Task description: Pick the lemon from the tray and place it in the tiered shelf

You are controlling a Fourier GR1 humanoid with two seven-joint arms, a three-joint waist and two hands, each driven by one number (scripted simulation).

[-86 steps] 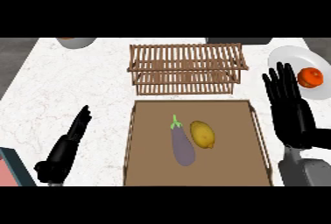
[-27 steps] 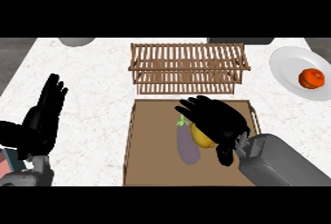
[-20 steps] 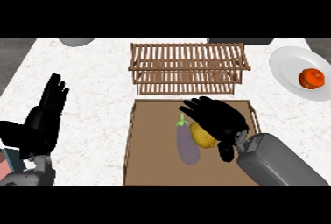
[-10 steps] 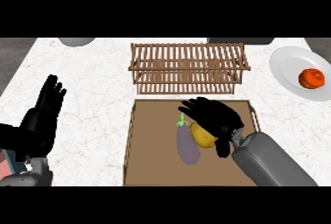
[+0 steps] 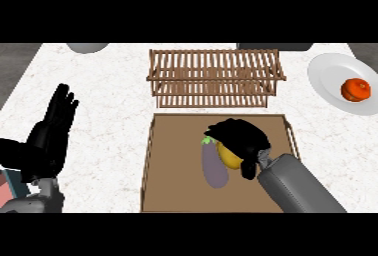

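The lemon (image 5: pixel 229 156) is yellow and oval, and most of it is hidden under my right hand (image 5: pixel 240 140), whose fingers curl over its top. Only its lower left part shows. It lies in the wooden tray (image 5: pixel 159 165), a flat brown rectangle with a low rim, a little above the tray's middle. The tiered shelf (image 5: pixel 215 77) stands on the worktop just beyond the tray's far edge. It is made of thin wooden slats, with an upper tier and a lower one showing beneath it, both bare. The lemon is still apart from the shelf.
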